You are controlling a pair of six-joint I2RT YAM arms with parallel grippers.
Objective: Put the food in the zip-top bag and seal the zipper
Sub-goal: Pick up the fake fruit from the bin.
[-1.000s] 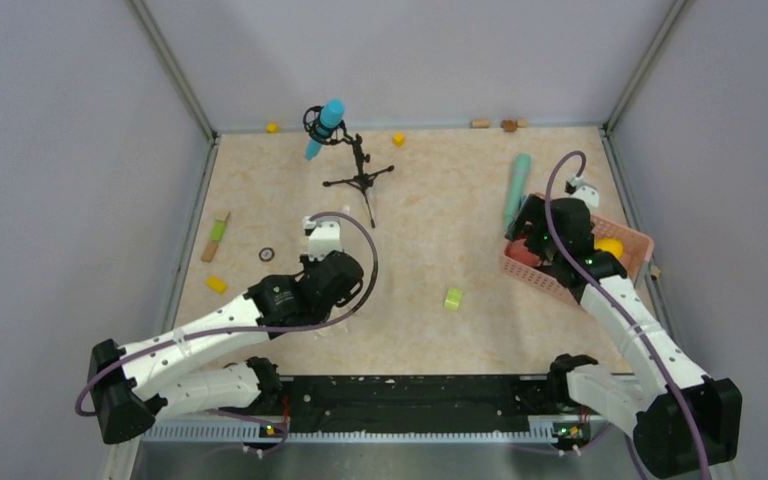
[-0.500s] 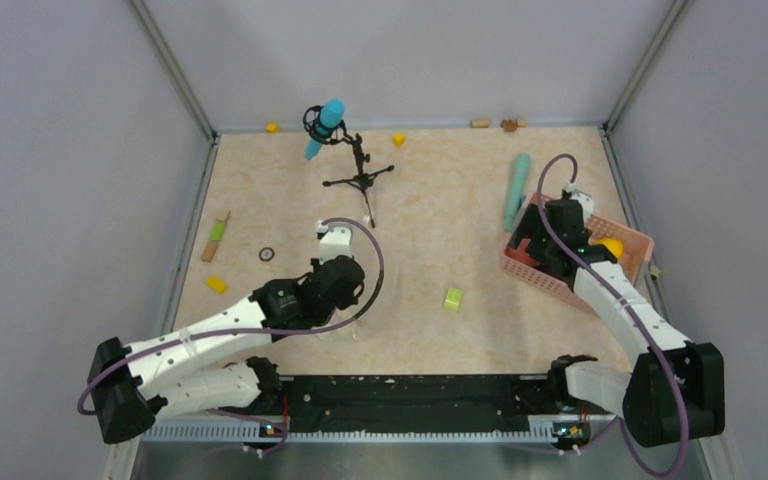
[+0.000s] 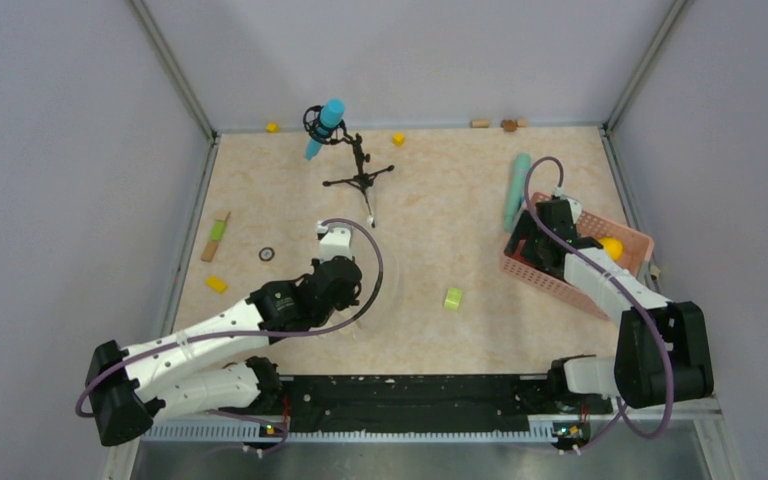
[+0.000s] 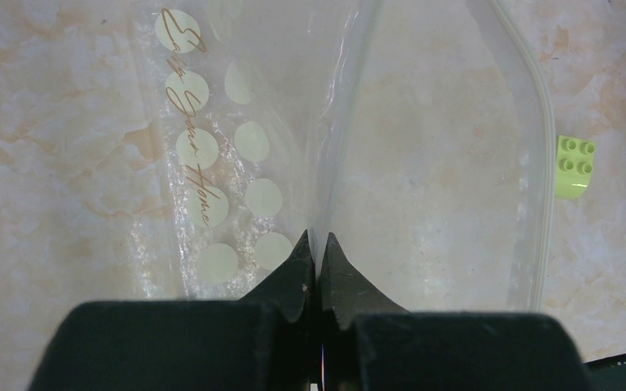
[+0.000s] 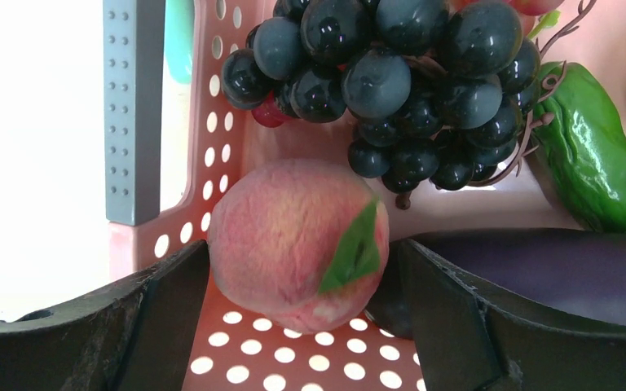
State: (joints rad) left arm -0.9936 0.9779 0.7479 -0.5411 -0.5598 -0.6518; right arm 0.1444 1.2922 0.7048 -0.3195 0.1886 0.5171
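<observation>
My left gripper [image 4: 315, 244] is shut on a fold of the clear zip-top bag [image 4: 212, 163], which lies flat on the table with pale dots and gold script. Its zipper [image 4: 540, 98] curves along the right edge, and the mouth stands apart. The right gripper [image 5: 303, 247] is open inside the pink basket [image 5: 236, 147], one finger close on each side of a pink peach [image 5: 285, 236]. Behind the peach lie a dark grape bunch [image 5: 391, 73], a green vegetable [image 5: 595, 155] and a purple eggplant [image 5: 570, 269]. A yellow lemon [image 3: 611, 246] sits in the basket [image 3: 630, 245].
A lime-green block [image 3: 453, 298] lies between the arms. A microphone stand [image 3: 360, 170] is at the back, with a teal cylinder [image 3: 516, 188] beside the basket. A yellow block [image 3: 217, 284], a small ring [image 3: 266, 254] and a green-and-wood stick [image 3: 216, 236] lie at the left.
The right gripper has moved left and lower into the basket, and its jaws have narrowed around the peach. The left gripper shifted slightly right, still pinching the bag.
</observation>
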